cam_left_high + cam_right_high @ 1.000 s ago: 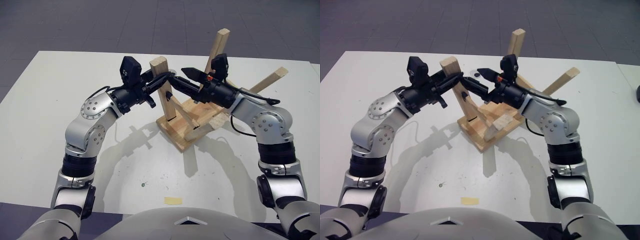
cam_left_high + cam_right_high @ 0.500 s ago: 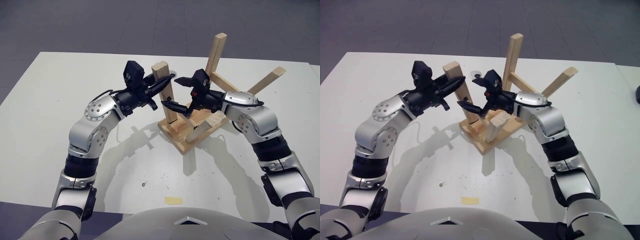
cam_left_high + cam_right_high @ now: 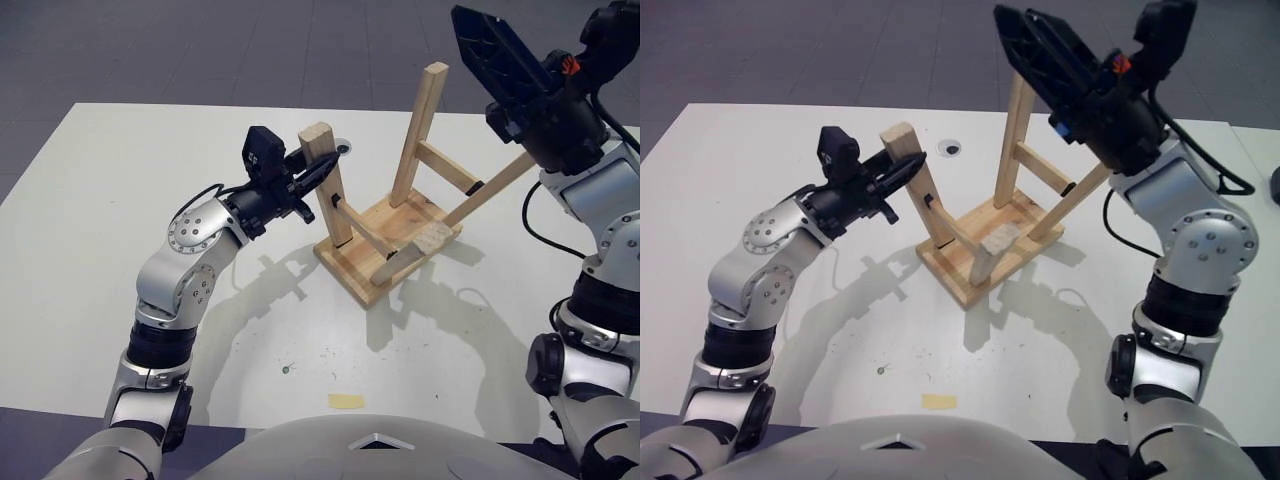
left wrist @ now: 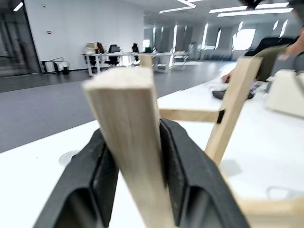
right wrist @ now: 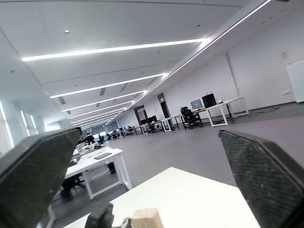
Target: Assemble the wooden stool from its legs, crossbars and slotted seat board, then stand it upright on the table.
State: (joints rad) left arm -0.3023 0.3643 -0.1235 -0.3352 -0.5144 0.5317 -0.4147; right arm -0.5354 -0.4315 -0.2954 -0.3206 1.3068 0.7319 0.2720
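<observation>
**Inverted stool on the table, one leg gripped**

An open office with a grey floor, desks and ceiling light strips surrounds one white table (image 3: 120,160). On the table, right of centre, one wooden stool (image 3: 390,215) rests upside down on its seat board (image 3: 350,268). Four legs (image 3: 420,130) point up, and two crossbars (image 3: 450,167) are visible. The left gripper (image 3: 322,172) pinches the near-left leg (image 3: 337,215) near its top. The right gripper (image 3: 1020,20) hangs high above the table's right side, fingers spread, holding nothing. One yellow tape scrap (image 3: 346,401) lies near the front edge.
</observation>
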